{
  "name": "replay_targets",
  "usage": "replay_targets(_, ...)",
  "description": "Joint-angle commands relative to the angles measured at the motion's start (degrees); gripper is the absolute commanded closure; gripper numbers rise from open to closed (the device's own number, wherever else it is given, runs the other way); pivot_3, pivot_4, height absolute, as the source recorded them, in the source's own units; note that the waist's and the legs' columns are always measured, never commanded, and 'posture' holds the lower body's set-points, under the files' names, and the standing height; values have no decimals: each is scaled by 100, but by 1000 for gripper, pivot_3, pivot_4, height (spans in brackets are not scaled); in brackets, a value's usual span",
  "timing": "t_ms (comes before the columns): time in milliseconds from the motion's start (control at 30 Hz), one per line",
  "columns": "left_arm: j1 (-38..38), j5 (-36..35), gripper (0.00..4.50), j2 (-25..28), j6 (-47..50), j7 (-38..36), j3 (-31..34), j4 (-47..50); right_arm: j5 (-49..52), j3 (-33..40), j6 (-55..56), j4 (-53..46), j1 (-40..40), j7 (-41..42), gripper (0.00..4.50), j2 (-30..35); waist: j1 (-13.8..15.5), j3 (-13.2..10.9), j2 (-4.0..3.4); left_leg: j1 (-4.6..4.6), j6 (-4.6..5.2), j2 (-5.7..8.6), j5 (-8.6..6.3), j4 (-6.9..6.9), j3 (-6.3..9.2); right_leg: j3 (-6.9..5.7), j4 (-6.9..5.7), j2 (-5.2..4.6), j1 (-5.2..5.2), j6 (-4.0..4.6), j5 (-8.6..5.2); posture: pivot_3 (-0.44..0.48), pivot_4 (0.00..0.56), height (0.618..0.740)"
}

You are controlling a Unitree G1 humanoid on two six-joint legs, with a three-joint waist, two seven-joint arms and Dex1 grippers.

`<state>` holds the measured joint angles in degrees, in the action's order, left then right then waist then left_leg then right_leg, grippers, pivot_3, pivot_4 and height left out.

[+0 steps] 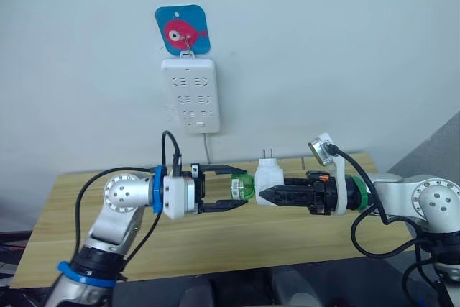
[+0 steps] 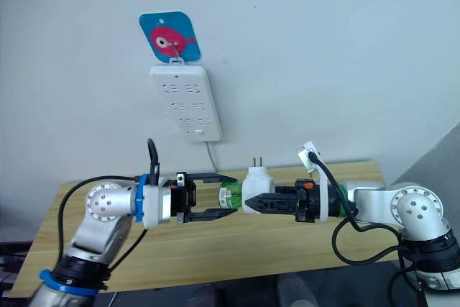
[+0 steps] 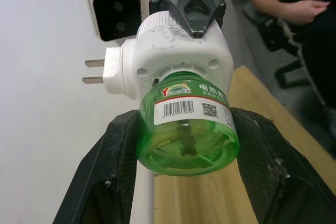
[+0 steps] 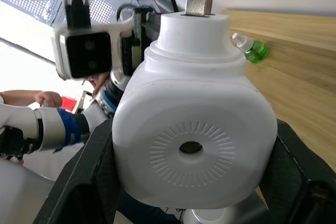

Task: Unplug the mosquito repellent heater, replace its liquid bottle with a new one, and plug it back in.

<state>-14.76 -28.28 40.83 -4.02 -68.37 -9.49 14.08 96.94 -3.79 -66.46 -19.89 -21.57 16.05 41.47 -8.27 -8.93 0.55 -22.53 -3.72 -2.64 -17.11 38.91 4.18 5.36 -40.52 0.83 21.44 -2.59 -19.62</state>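
Above the wooden worktop (image 1: 215,242), the right tool (image 1: 263,195) is clamped on the mosquito repellent heater (image 1: 269,180), prongs up. The left tool (image 1: 243,188) has its fingers apart around the green liquid bottle (image 1: 243,187) in the heater's base.

The green liquid bottle (image 3: 186,132) sits between the left gripper's (image 3: 184,182) two black fingers (image 3: 107,177), which stand at either side of it, its barcoded label facing up. Its neck is set in the base of the white mosquito repellent heater (image 3: 173,59), whose two metal prongs (image 3: 93,72) stick out sideways. The right gripper (image 3: 191,3) clasps the heater from the right. A wooden tabletop (image 3: 252,129) lies below, and a person's hand (image 3: 307,9) rests beyond its edge.
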Motion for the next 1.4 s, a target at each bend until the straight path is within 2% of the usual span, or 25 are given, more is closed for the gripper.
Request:
replay_targets(33,-394,-1305,2228,923,3088,192,219,253,-104,159,9,-262,-130,350,1473,82,-1,0,0,1,1,1,0,1,5,-4,-6,0,0,0,0,-142,112,740)
replay_targets(167,-848,-2098,2228,1354,4543,14,241,186,-249,140,17,-336,-163,552,1473,101,-3,-1,0,8,3,3,1,0,1,-10,-8,4,-1,-1,-2,-144,110,740)
replay_targets(267,-1041,-2412,2228,1248,5065,200,355,102,-342,126,37,-384,-154,643,1473,98,-1,-1,1,6,2,3,1,0,1,-10,-8,7,2,1,-2,-149,107,740)
replay_targets(367,-1053,-2373,2228,1052,5043,344,420,114,-350,125,63,-406,-141,661,1473,85,3,0,1,6,2,2,1,0,-1,-7,-7,6,2,1,-2,-150,105,740)
replay_targets(533,-883,-2142,2228,916,4624,137,462,257,-336,110,101,-434,-113,648,1473,96,13,0,0,7,2,2,2,1,-5,-3,-7,6,2,1,-2,-148,106,740)
replay_targets(700,-834,-1552,527,716,3985,156,408,162,-329,111,111,-404,-123,617,1473,87,23,0,1,9,1,3,2,1,-9,1,-8,5,2,2,-2,-148,106,740)
replay_targets(767,-855,-1419,0,624,3868,155,414,135,-340,122,98,-388,-133,617,1473,72,25,0,1,9,1,3,2,2,-10,1,-8,5,1,2,-2,-142,107,740)
replay_targets(900,-840,-1168,0,544,3644,82,417,156,-345,137,87,-368,-138,606,1473,56,27,0,1,6,1,2,2,2,-13,3,-6,4,3,1,-2,-142,107,740)
replay_targets(1100,-564,-609,0,484,2637,-186,558,176,-315,183,105,-327,-97,517,1473,34,23,0,1,8,1,1,2,1,-15,6,-7,4,4,2,-2,-148,110,740)
replay_targets(1200,-351,-40,0,373,1541,-244,589,98,-279,210,117,-303,-70,480,1473,31,29,0,0,7,1,1,2,1,-16,6,-7,3,4,2,-2,-149,111,740)
replay_targets(1400,66,562,0,-307,-865,-359,737,-164,-206,222,133,-240,-60,405,1473,23,32,0,0,6,1,1,2,1,-23,9,-3,-2,3,2,-1,-149,111,740)
